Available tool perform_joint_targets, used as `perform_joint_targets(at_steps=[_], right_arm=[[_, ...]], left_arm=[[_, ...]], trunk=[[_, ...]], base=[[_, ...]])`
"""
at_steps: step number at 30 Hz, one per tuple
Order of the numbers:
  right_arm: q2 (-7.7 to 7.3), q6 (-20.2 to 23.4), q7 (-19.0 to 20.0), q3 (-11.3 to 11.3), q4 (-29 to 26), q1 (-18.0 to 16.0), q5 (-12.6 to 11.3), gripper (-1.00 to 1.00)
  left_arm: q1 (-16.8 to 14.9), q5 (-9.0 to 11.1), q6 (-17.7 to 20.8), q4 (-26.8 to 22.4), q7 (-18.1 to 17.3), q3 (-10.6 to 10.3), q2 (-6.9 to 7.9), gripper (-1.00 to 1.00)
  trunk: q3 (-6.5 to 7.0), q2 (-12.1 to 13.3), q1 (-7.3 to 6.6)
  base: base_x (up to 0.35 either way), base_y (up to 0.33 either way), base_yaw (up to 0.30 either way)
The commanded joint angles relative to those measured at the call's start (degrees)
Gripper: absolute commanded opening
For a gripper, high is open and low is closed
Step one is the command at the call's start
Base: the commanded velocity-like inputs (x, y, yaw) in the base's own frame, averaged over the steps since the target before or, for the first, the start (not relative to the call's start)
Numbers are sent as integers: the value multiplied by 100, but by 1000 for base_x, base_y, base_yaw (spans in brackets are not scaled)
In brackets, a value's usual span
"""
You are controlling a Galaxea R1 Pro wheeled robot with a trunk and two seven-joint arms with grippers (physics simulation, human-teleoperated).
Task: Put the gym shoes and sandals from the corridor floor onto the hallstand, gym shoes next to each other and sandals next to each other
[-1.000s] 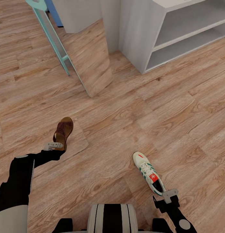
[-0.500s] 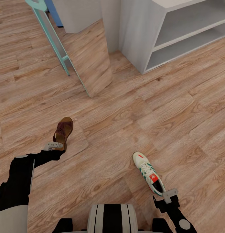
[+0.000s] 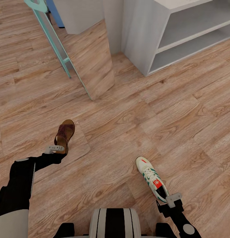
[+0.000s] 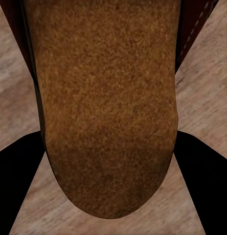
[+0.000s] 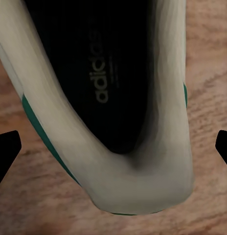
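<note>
One sandal held in the closed left gripper, one gym shoe under the spread right gripper.

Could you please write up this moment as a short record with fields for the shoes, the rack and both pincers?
sandal: one sandal held in the left pincer, heel toward the robot
gym shoe: one gym shoe on the floor, heel toward the robot
hallstand: hallstand ahead to the right, visible shelf slots bare
left pincer: left pincer closed on the sandal's heel, fingers either side
right pincer: right pincer at the gym shoe's heel, open
</note>
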Motion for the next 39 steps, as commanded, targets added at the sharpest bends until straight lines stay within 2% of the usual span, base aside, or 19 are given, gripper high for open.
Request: perform_joint_targets(at_steps=[1,33,34,39], right_arm=[[3,20,38,-14,-11,-3,56,100],[3,20,39,-14,-11,-2,56,100],[3,20,41,-14,-11,-1,56,-100],[3,20,40,-15,-8,0,56,-100]], left_arm=[[-4,-54,14,-6,-60,8,-1,-100],[-4,-54,14,-6,-60,8,-1,-100],[-4,-54,14,-6,-60,8,-1,-100],[-4,-54,14,-2,-60,8,-1,-100]], trunk=[[-3,-1,-1],[-3,-1,-1],[-3,-1,-1],[-3,-1,-1]], base=[[0,0,0],[20,0,0],[1,0,0],[0,0,0]])
